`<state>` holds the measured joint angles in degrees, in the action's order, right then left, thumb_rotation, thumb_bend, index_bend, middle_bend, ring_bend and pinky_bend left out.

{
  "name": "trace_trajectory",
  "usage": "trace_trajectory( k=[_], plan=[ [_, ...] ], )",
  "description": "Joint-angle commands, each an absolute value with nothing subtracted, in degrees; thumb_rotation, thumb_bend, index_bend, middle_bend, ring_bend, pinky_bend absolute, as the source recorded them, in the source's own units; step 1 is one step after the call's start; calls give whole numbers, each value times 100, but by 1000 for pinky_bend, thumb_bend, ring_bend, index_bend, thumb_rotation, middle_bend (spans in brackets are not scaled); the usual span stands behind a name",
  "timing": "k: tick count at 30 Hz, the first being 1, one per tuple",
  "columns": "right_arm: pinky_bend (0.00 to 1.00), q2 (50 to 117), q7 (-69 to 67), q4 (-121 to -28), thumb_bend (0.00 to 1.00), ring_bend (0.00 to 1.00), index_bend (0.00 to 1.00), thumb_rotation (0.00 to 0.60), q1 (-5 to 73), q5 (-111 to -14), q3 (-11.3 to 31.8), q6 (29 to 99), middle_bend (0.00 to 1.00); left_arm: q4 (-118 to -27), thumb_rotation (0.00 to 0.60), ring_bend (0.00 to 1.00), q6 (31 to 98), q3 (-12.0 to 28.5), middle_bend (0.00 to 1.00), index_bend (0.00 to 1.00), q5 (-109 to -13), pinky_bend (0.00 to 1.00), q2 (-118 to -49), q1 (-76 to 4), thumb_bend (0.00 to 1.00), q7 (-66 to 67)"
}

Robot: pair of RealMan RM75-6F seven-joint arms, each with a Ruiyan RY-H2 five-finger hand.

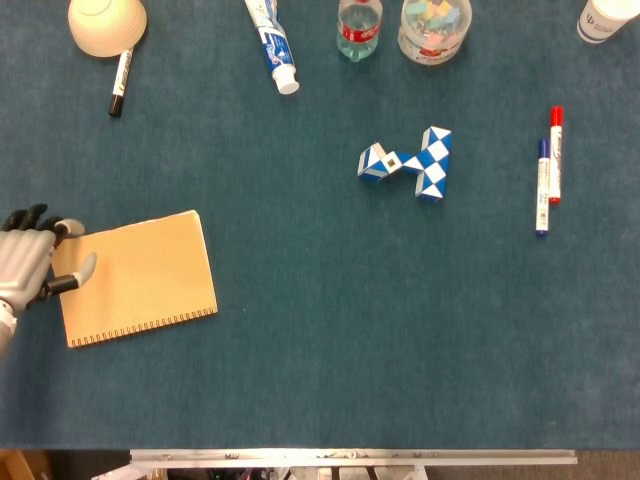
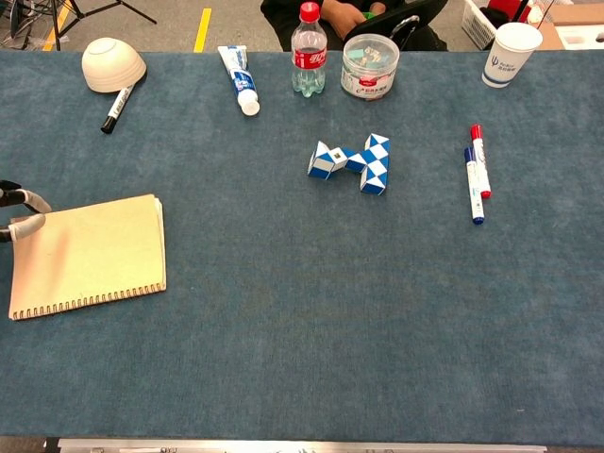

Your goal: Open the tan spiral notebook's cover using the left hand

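Fingers (image 1: 84,266): pale-tipped, dark-jointed, spread apart; two tips lie at the left edge of the tan spiral notebook (image 1: 137,277), nothing gripped. Left hand (image 1: 28,262): grey metal shell, at the table's left margin; in the chest view only its fingertips show. Right hand: out of both views.

Tan spiral notebook: flat rectangle, matte card cover, closed, wire binding along its near edge; lies at the left of the table (image 1: 330,340), slightly rotated.

Table: dark teal felt-like cloth, metal rail along the near edge.

Bowl (image 2: 112,64): cream, rounded, inverted, far left. Black marker (image 2: 115,109): white barrel, just beside the bowl.

Toothpaste tube (image 2: 236,77): blue and white, soft plastic, white cap towards the near side.

Bottle (image 2: 308,60): clear plastic, red cap and label, upright; contents cannot be told.

Round tub (image 2: 369,65): clear plastic, holds small pastel pieces, kind unclear.

Paper cup (image 2: 511,54): white, printed, far right; interior not visible.

Snake puzzle (image 2: 355,162): blue-and-white wedges, folded, centre.

Red marker (image 2: 480,160) and blue marker (image 2: 471,185): side by side, right.
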<state>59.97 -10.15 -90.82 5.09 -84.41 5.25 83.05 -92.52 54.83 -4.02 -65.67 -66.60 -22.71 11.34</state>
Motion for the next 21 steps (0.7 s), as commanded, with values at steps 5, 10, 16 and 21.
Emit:
trace_trajectory(
  k=[5, 10, 16, 21],
  plan=[
    [306, 5998, -984, -9103, 395, 208, 339, 600, 510, -8442, 523, 8310, 281, -9490, 83, 15, 5988, -557, 40, 0, -7927, 71, -6575, -2190, 347, 806],
    [306, 5984, -977, -9111, 395, 208, 339, 600, 500, -8428, 524, 8323, 281, -9652, 129, 0, 6055, -667, 0, 0, -8453, 71, -6579, -2236, 345, 904],
    [306, 5994, -983, -9096, 396, 208, 339, 600, 505, -8425, 511, 8297, 281, -9767, 237, 0, 5896, -765, 0, 0, -8733, 53, -6700, -2336, 345, 1241],
    [306, 6001, -1000, -9075, 395, 208, 339, 600, 507, -8426, 509, 8295, 280, -9716, 333, 0, 5753, -772, 0, 0, -8872, 42, -7000, -2427, 345, 1649]
  ],
)
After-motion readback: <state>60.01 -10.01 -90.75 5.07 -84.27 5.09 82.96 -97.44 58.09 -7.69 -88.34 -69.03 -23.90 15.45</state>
